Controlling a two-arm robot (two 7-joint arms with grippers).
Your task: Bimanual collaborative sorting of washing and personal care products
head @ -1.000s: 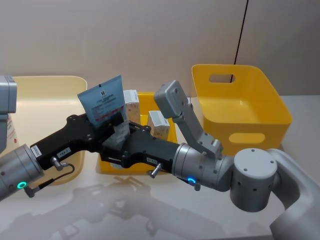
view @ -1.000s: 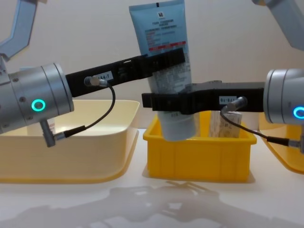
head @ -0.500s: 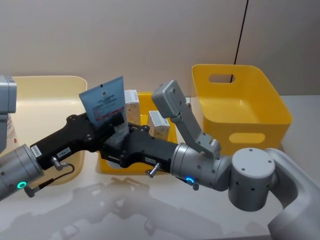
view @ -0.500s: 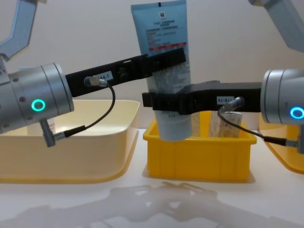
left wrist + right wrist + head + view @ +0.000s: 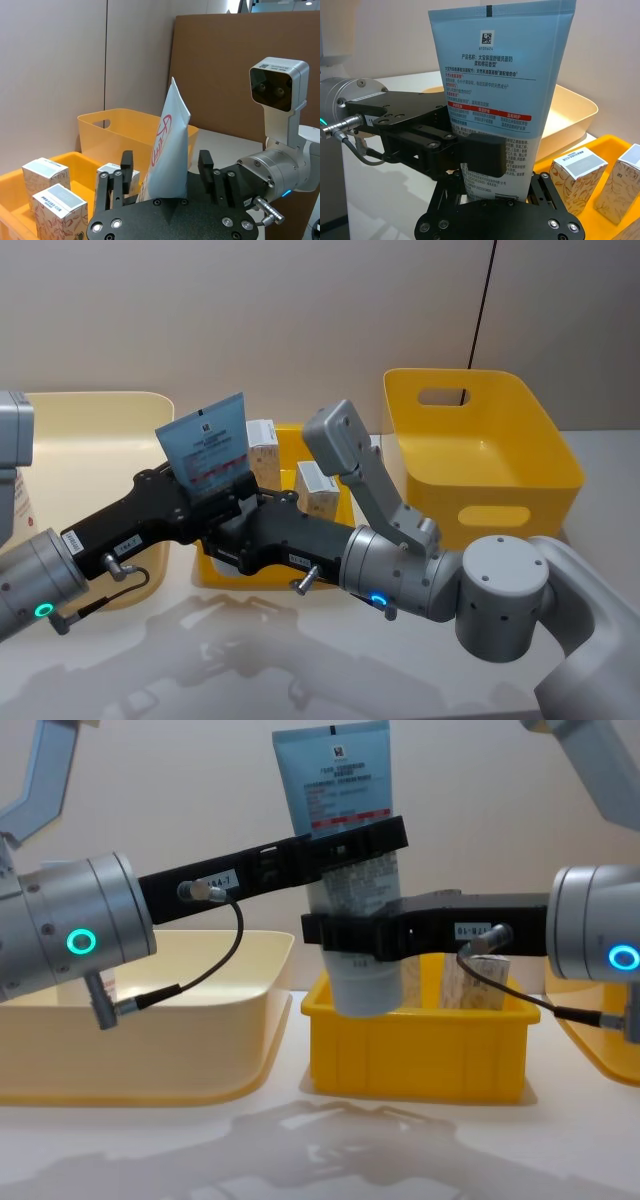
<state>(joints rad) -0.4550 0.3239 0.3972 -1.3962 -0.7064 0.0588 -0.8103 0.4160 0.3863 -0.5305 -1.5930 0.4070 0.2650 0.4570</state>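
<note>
A light-blue squeeze tube (image 5: 335, 775) stands upright in the air above the left end of the small yellow bin (image 5: 415, 1040), cap end down. My left gripper (image 5: 355, 845) is open around its middle; the left wrist view shows a gap between each finger and the tube (image 5: 172, 140). My right gripper (image 5: 355, 935) is shut on the tube (image 5: 500, 75) lower down, just below the left fingers (image 5: 480, 150). White cartons (image 5: 318, 483) with red-and-grey print stand upright in the bin (image 5: 300, 440).
A wide cream tub (image 5: 90, 420) lies to the left of the bin. To the bin's right stands a tall yellow tub (image 5: 480, 460) with handle cut-outs. Both arms reach in from either side and meet at the tube. A wall closes the back.
The left gripper's fingers have spread away from the tube. The right gripper and the tube have shifted slightly left. The cartons and tubs have not moved.
</note>
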